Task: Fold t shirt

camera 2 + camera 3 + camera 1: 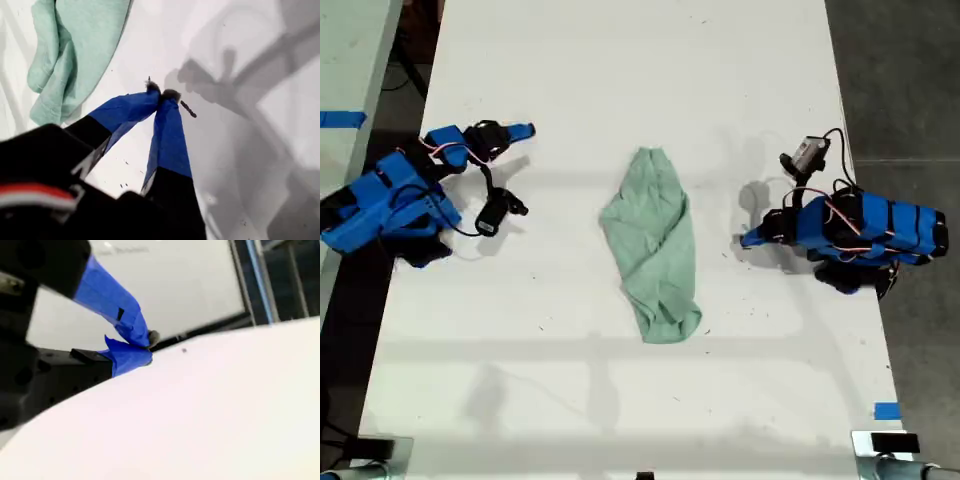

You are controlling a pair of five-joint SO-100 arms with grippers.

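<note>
Lying crumpled, t shirt [653, 243], unseen second wrist view

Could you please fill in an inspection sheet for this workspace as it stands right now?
Surface: white table, a few dark specks.
Job's things: t shirt, mint green, bunched lengthwise mid-table between the two arms, not folded flat, touched by neither pincer.
Clutter: nothing seen.
Grippers: my first pincer shut and empty, over bare table near the shirt's edge; my second pincer shut and empty, low over the table.
Cables: black cable looped at the arm on the exterior view's left; red and white wires on the other arm.
Surroundings: blue tape at the table edge; dark floor.
</note>
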